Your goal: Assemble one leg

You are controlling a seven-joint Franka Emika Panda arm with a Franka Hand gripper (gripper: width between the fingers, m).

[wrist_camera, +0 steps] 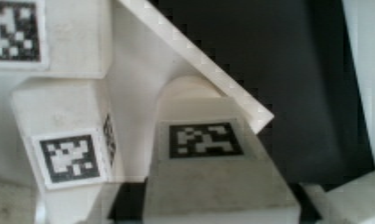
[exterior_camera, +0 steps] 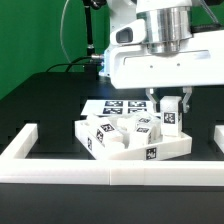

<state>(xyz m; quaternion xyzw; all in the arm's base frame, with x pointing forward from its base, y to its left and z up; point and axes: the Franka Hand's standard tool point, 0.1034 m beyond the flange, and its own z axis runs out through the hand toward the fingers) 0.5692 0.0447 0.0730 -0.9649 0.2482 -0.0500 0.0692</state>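
My gripper [exterior_camera: 168, 104] is shut on a leg [exterior_camera: 172, 119], a small white block with a black-and-white tag, and holds it upright at the exterior view's right end of the white tray-like piece [exterior_camera: 150, 163]. In the wrist view the held leg [wrist_camera: 209, 120] fills the space between my dark fingers [wrist_camera: 131, 200], and my gripper [wrist_camera: 216, 203] closes on its sides. Its tag faces the camera. Several other tagged legs [exterior_camera: 118, 134] lie in a heap on the tray-like piece. One of them [wrist_camera: 63, 150] shows beside the held leg.
The marker board [exterior_camera: 112, 105] lies flat on the black table behind the tray-like piece. Long white border bars [exterior_camera: 60, 173] run along the front and both sides. A slanted white edge [wrist_camera: 193, 70] crosses the wrist view above the held leg.
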